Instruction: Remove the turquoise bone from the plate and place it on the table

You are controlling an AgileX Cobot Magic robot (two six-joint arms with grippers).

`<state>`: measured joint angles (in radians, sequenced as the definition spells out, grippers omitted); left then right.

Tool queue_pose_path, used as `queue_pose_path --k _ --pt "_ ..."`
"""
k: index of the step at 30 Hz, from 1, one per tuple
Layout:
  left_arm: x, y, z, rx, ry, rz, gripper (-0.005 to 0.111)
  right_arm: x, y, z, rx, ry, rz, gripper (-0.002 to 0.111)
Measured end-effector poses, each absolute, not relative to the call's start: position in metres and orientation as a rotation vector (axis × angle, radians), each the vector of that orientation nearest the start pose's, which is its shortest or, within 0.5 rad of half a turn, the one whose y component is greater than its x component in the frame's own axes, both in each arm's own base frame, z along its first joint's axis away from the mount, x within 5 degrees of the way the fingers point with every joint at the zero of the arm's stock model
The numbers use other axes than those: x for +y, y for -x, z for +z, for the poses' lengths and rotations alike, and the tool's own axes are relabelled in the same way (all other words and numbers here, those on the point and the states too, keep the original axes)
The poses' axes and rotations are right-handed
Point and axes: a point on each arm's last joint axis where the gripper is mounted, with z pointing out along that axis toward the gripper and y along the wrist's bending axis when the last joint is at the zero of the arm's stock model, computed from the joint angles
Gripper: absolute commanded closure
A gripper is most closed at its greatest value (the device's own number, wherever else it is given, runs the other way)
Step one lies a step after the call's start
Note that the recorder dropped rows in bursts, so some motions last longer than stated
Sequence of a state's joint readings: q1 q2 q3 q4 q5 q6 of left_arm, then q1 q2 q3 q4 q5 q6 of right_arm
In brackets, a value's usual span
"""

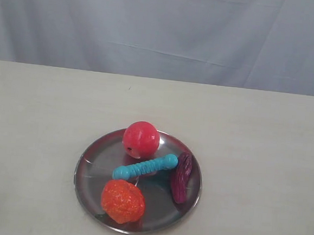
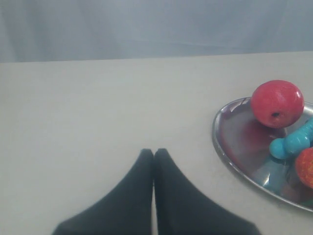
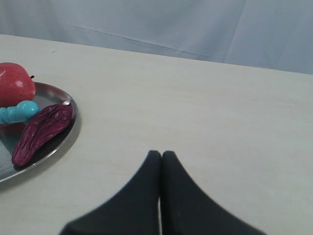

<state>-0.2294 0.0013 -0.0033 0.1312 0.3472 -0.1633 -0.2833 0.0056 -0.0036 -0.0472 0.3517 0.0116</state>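
Pale matte bench [image 1: 262, 158], grey cloth backdrop [image 1: 164, 31] behind. Left pincer [image 2: 154, 152] and right pincer [image 3: 160, 154] — both pressed together — flank the plate [image 1: 91, 161]; the bone [image 1: 145, 167] lies on it, apart from both.

The plate [image 1: 88, 161] sits on the table [image 1: 252, 147], toward the near edge and a little left of the middle. A cloth backdrop [image 1: 164, 31] hangs behind the table's far edge. On the plate, the apple [image 1: 141, 139] is at the far side. The bone [image 1: 145, 167] lies slantwise across the centre (left end nearer, right end farther). The oblong piece [image 1: 181, 177] lies along the right rim, just beside the bone's right end. The round fruit toy [image 1: 122, 201] is at the near left, close under the bone's left end. The left gripper [image 2: 154, 152] and the right gripper [image 3: 161, 154] are each over the table, apart from the plate.
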Motion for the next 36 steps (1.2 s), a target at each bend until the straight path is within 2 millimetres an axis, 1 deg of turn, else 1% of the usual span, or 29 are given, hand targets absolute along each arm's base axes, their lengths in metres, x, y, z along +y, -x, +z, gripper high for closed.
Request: queue_pose_path --k 11,12,17,19,21,23,26,31,33,36 --pt "-0.008 -0.053 0.183 1.823 -0.142 -0.149 0.107 -0.016 -0.051 0.182 1.826 -0.250 -0.224 0.109" --pt "-0.008 -0.053 0.183 1.823 -0.142 -0.149 0.107 -0.016 -0.051 0.185 1.821 -0.253 -0.218 0.109" --pt "-0.008 -0.053 0.183 1.823 -0.142 -0.149 0.107 -0.014 -0.048 0.214 1.734 -0.248 -0.216 0.109" --pt "-0.008 -0.053 0.183 1.823 -0.142 -0.149 0.107 -0.014 -0.045 0.229 1.689 -0.242 -0.220 0.109" --pt "-0.008 -0.053 0.183 1.823 -0.142 -0.149 0.107 -0.012 -0.040 0.253 1.617 -0.236 -0.217 0.109" --pt "-0.008 -0.053 0.183 1.823 -0.142 -0.149 0.107 -0.011 -0.037 0.262 1.609 -0.239 -0.209 0.109" --pt "-0.008 -0.053 0.183 1.823 -0.142 -0.149 0.107 -0.009 -0.032 0.267 1.645 -0.244 -0.206 0.109" --pt "-0.008 -0.053 0.183 1.823 -0.142 -0.149 0.107 -0.009 -0.031 0.271 1.635 -0.263 -0.189 0.109" --pt "-0.008 -0.053 0.183 1.823 -0.142 -0.149 0.107 -0.008 -0.030 0.274 1.617 -0.336 -0.107 0.109" --pt "-0.008 -0.053 0.183 1.823 -0.142 -0.149 0.107 -0.008 -0.031 0.282 1.634 -0.383 -0.058 0.109"
